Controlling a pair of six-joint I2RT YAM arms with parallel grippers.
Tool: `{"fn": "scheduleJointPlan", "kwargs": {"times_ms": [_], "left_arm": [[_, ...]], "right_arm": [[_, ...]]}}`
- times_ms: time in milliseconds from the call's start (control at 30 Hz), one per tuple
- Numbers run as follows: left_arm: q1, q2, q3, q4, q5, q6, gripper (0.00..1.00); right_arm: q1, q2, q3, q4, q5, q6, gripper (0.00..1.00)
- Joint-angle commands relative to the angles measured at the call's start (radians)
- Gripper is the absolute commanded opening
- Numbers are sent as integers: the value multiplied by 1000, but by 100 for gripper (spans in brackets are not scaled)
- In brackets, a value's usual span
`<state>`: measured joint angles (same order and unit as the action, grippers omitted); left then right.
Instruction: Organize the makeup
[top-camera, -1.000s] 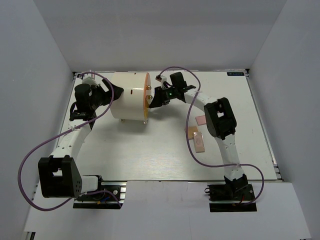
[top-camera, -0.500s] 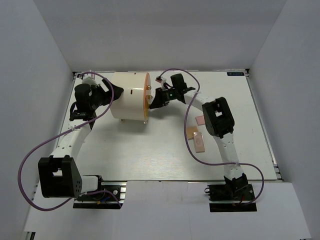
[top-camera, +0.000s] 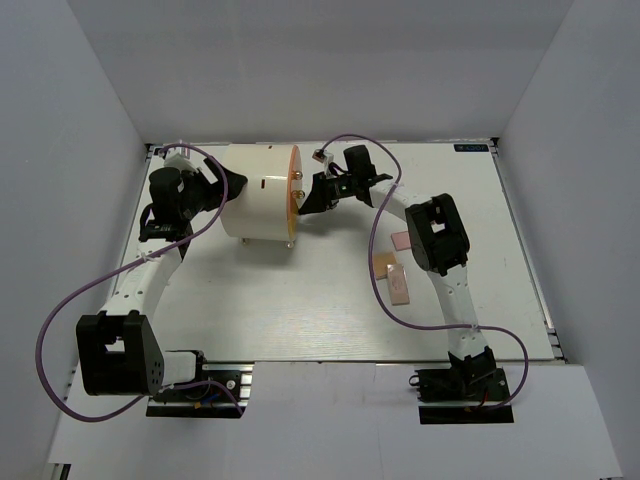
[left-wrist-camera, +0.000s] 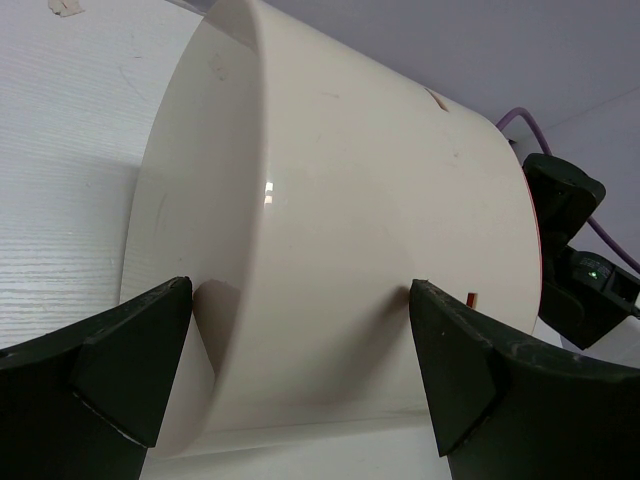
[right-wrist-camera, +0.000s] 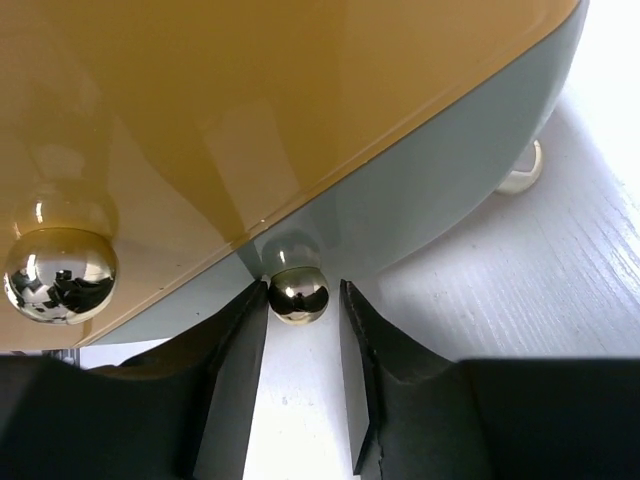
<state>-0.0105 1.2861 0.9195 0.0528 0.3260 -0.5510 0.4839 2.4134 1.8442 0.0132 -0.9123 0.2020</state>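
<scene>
The likeliest trouble starts at the left gripper (left-wrist-camera: 300, 350), whose jaws stand at full spread at the back edge of the cream cylinder (top-camera: 258, 192), which lies on its side. Whether the pads press it or merely stand near it I cannot tell, and if they only stand near, a tug from the other end could drag or roll the cylinder across the table (top-camera: 300, 310) instead of opening it. At its orange front (top-camera: 296, 186) the small gold knob (right-wrist-camera: 298, 293) sits between the half-closed jaws of the right gripper (right-wrist-camera: 303, 300), one finger touching, the other seemingly a sliver off, so a firm hold is not certain, and the round, polished knob could pop free under a pull. The front is shut and nothing inside shows. The makeup in view, a pink square (top-camera: 401, 240) and beige pieces (top-camera: 398, 284), lies loose on the table well right of the cylinder
</scene>
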Motion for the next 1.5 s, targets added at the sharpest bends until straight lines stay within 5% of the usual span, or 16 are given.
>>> {"fn": "scheduleJointPlan", "kwargs": {"times_ms": [0,433,1467], "left_arm": [[-6,-16,-2,-37,8,2,98],[-6,-14,-8,-34,5,-4,98],[3,-73,-18,-41,-61,-32,98]], "right_arm": [[-4,21,38,34,-22,-10,40],[-27,23,21,-10,32,-35,16],[-142,-126,-181,-174,73,-197,14]]}}
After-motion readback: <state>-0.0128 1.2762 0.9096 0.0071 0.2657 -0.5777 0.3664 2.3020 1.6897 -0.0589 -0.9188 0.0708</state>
